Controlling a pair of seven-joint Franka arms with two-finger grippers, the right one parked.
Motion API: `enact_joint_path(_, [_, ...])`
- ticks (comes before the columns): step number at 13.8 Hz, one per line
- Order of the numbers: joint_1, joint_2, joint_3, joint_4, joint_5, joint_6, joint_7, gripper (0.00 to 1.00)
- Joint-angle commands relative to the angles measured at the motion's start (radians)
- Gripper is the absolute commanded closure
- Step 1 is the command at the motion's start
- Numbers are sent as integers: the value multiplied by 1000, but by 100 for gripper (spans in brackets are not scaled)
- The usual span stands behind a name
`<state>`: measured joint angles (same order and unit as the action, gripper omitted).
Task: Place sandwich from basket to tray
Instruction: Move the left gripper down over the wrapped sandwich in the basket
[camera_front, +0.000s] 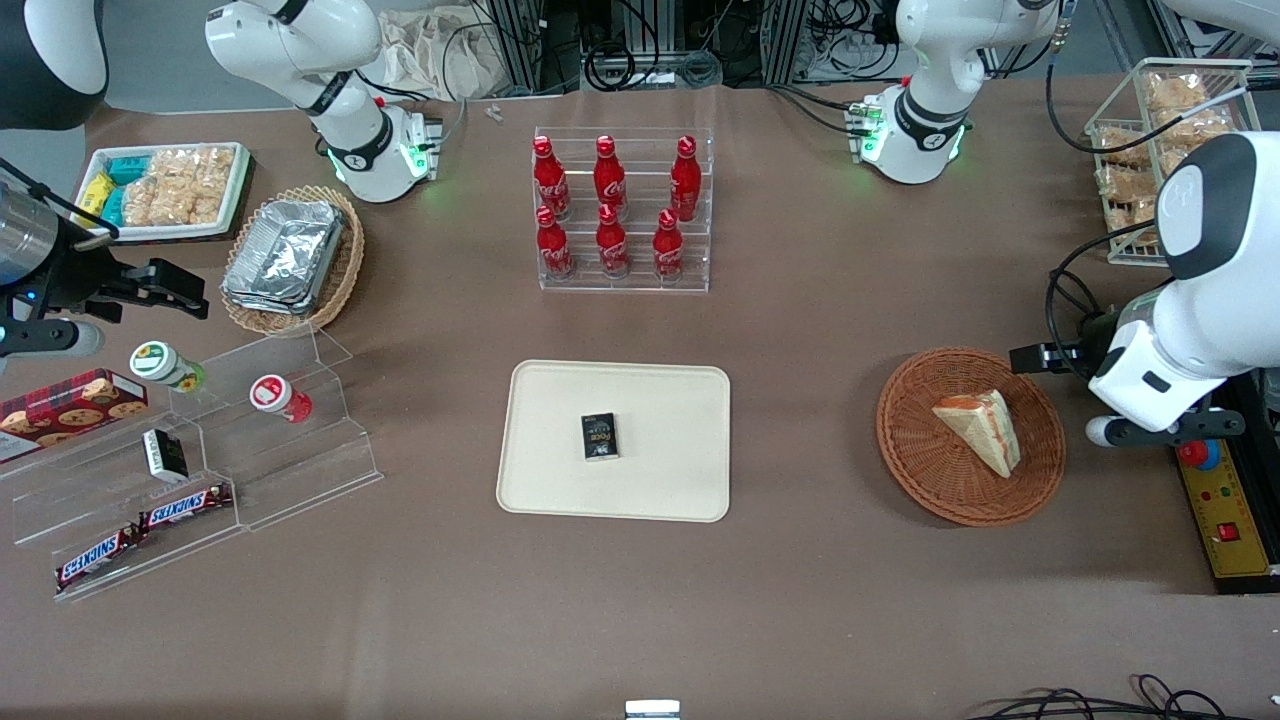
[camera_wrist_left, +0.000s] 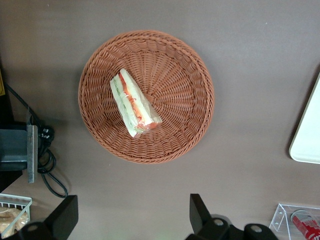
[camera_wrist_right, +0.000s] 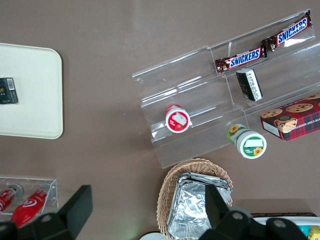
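Sandwich (camera_wrist_left: 134, 104) lies untouched in the basket (camera_wrist_left: 192, 80), off to the side of the claw (camera_wrist_left: 132, 220), which hangs wide and empty above the counter (camera_front: 800, 330). Grasp, lift and carry to the tray (camera_front: 660, 480) all remain.

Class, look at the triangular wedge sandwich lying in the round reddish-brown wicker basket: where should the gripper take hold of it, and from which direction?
Probably from straight above. The triangular wedge sandwich lies on its side in the shallow round wicker basket, so close the fingers across its two long bread faces near mid-length. The open gripper hangs above the table beside the basket.
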<state>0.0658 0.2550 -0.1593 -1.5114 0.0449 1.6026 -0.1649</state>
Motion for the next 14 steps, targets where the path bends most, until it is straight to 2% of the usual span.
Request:
enact_joint_path(1, [0, 24, -5, 48, 0, -24, -7, 0])
enact_joint_path(4, [2, 36, -3, 49, -2, -24, -21, 0])
enact_joint_path(8, [14, -11, 1, -108, -4, 42, -275, 0])
enact_joint_path(12, [19, -62, 21, -401, 9, 392, -368, 0])
enact_joint_path(14, [19, -53, 23, -492, 12, 546, -429, 0])
